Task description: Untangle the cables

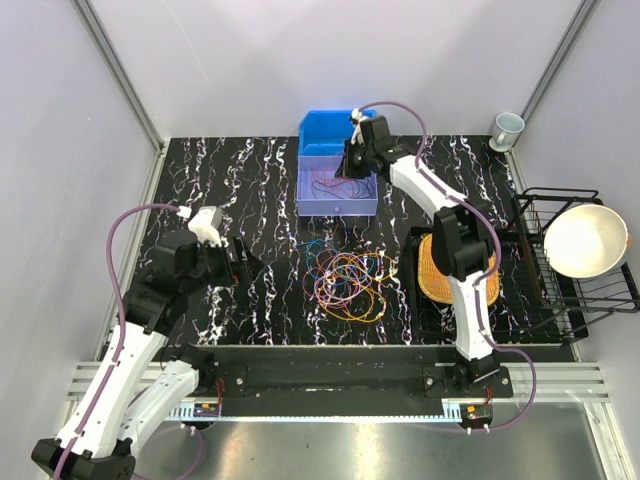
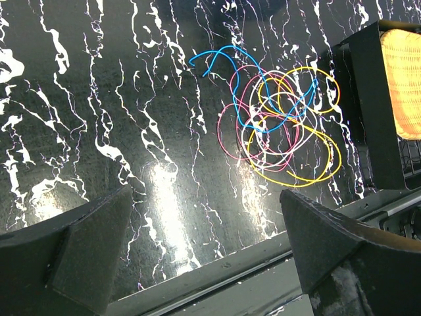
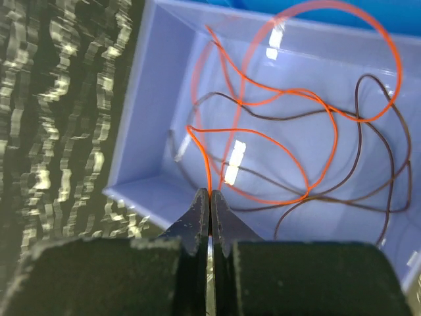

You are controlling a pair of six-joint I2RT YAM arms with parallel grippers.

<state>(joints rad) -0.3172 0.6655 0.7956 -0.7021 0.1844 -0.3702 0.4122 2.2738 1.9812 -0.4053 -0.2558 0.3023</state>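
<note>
A loose tangle of cables in yellow, pink, purple, blue and orange lies on the black marbled table; the left wrist view shows the tangle ahead and to the right. My left gripper hovers left of it, open and empty. My right gripper hangs over the lavender bin. In the right wrist view it is shut on a thin orange cable. That cable loops down into the bin, over a dark cable.
A blue bin stands behind the lavender one. A black holder with an orange woven disc sits right of the tangle. Further right, a wire rack carries a white bowl. A cup stands at the back right.
</note>
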